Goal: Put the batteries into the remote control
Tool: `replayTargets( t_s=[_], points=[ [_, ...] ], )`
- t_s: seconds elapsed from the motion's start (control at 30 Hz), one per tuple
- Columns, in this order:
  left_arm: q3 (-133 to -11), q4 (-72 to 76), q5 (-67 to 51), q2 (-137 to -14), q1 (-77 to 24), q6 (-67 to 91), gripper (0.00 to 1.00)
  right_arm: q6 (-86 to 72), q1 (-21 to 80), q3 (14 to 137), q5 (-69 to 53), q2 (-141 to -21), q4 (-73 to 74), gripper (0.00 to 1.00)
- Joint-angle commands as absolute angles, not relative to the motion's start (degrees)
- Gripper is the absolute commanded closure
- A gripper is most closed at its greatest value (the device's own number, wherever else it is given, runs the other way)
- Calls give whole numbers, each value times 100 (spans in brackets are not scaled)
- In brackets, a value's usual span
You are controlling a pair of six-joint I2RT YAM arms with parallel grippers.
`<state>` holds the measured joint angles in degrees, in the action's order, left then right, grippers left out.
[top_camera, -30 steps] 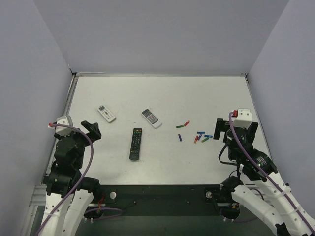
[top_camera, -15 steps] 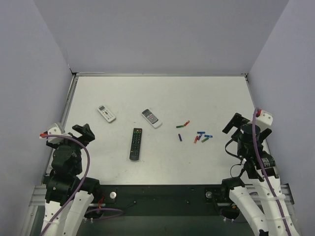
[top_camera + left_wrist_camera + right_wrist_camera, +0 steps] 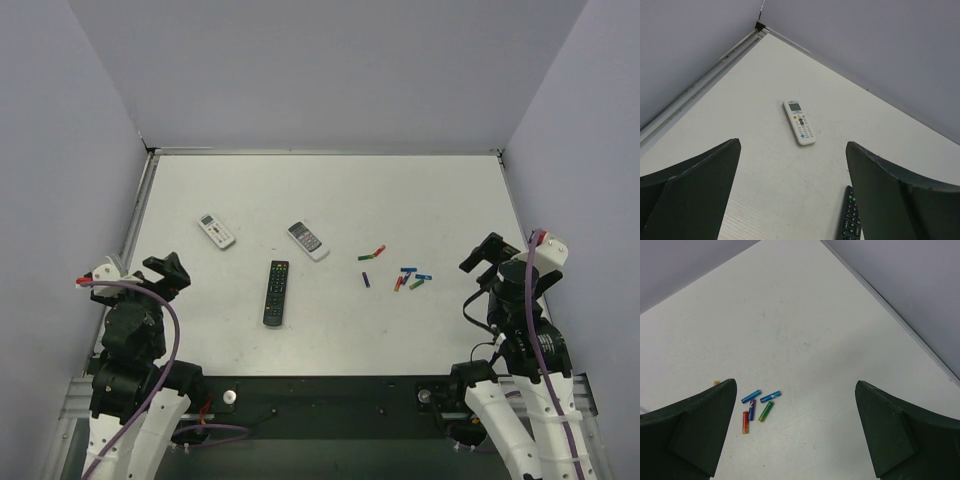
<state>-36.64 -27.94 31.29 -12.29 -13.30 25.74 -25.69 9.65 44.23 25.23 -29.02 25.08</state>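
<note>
— Where are the batteries [image 3: 765, 411]?
— Loose on the bench [image 3: 330, 190], right of the remote control [image 3: 276, 292], apart from it.
— And the jaws?
— Both pairs gape wide, holding nothing.

The left arm [image 3: 130, 335] sits folded low by the worktop's [image 3: 330, 195] near-left corner, and the right arm [image 3: 522, 325] by its near-right corner. The left gripper [image 3: 166, 271] and the right gripper [image 3: 487, 253] both point toward the far edge, jaws spread wide, holding nothing.
</note>
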Motion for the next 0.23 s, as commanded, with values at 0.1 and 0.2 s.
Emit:
replayTargets(
  t_s=[0.1, 0.2],
  points=[
    [-3709, -2479, 3111, -1108, -1327, 2487, 3, -2523, 923, 4359, 2689, -2768, 2347, 0],
    [-3709, -2487, 3120, -1072, -1336, 2487, 3, -2505, 932, 4359, 2681, -2751, 2320, 0]
  ],
)
